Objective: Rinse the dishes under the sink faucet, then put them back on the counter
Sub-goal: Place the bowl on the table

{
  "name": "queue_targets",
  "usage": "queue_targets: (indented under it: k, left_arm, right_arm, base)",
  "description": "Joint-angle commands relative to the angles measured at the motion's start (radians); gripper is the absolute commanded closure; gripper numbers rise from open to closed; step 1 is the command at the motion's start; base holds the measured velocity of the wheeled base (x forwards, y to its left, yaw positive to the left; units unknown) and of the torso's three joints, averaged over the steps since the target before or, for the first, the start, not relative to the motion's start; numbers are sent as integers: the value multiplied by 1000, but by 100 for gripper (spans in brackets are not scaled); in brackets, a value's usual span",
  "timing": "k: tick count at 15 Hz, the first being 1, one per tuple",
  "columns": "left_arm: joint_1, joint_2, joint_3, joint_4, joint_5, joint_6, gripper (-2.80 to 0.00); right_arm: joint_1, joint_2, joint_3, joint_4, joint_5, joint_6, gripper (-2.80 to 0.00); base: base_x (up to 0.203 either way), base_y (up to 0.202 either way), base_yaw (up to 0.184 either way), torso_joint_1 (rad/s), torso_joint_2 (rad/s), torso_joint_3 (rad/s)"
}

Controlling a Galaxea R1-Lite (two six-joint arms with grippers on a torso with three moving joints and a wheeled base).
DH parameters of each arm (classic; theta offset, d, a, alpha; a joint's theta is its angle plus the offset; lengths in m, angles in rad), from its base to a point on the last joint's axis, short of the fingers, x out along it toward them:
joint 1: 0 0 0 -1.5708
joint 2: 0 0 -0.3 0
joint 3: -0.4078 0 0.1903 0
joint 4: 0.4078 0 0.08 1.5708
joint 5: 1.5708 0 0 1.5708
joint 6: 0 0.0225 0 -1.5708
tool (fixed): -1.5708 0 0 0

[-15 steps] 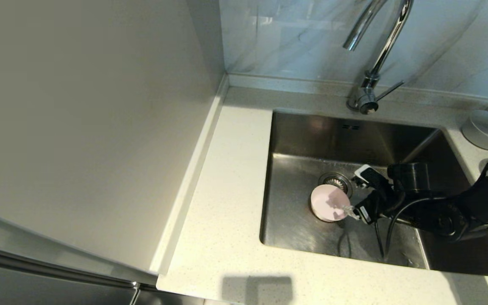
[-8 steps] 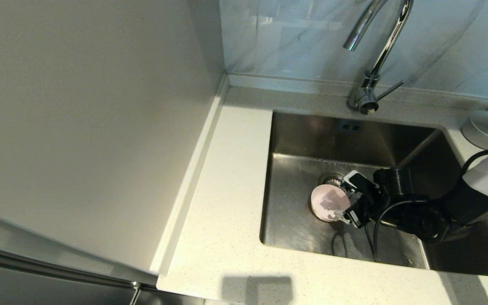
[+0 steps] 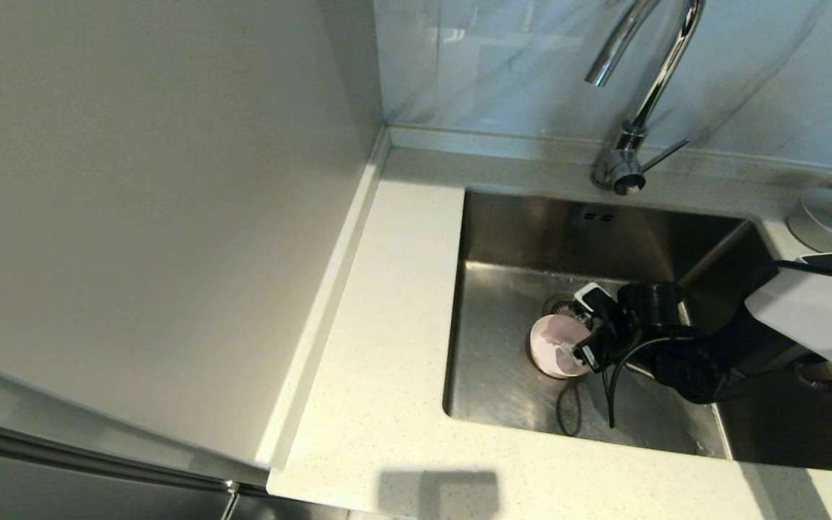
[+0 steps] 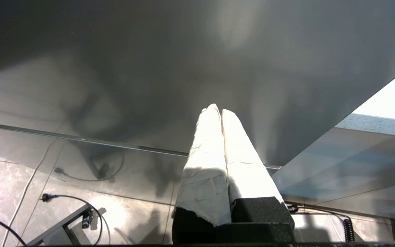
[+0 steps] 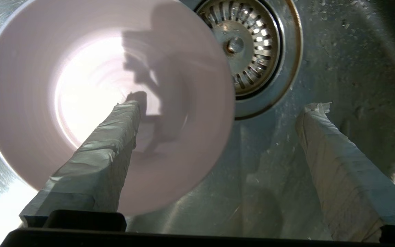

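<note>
Near edge of the sink [image 3: 503, 404]: I have the right gripper [image 5: 218, 113] spread wide, one taped finger [image 5: 111, 144] inside the pale pink bowl [image 3: 552, 348], the other outside its rim, gripping nothing. The bowl sits on the basin floor just beside the strainer drain [image 5: 249, 44]. Beyond stand the faucet [image 3: 640, 94] and a grey bowl [image 3: 831, 217] on the counter [image 3: 387, 325]; my left gripper [image 4: 220, 113], fingers pressed together and empty, stays parked off-scene.

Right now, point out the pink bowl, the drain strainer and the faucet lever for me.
pink bowl [image 5: 81, 103]: right wrist view, on its inner floor.
drain strainer [image 5: 249, 44]: right wrist view, on the slotted metal basket.
faucet lever [image 3: 665, 154]: head view, midway along the thin straight rod.
</note>
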Motion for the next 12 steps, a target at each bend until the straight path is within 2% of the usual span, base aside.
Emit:
queue_targets:
  k: [1,5,6,12]
  left_arm:
    - [0,-3,0,-1,1,0,0]
    - [0,-3,0,-1,0,0,0]
    - [0,-3,0,-1,1,0,0]
    - [0,-3,0,-1,1,0,0]
  right_arm:
    - [-1,32,-9,-6,-2,-3,-280]
    - [-1,63,-36,-6,-8,-5,-280]
    - [-1,67,-43,-6,-20,-4,0]
    - [-4,54,-65,-5,-32,13,0]
  base:
    - [0,0,0,0,0,0]
    - [0,0,0,0,0,0]
    - [0,0,0,0,0,0]
    - [0,0,0,0,0,0]
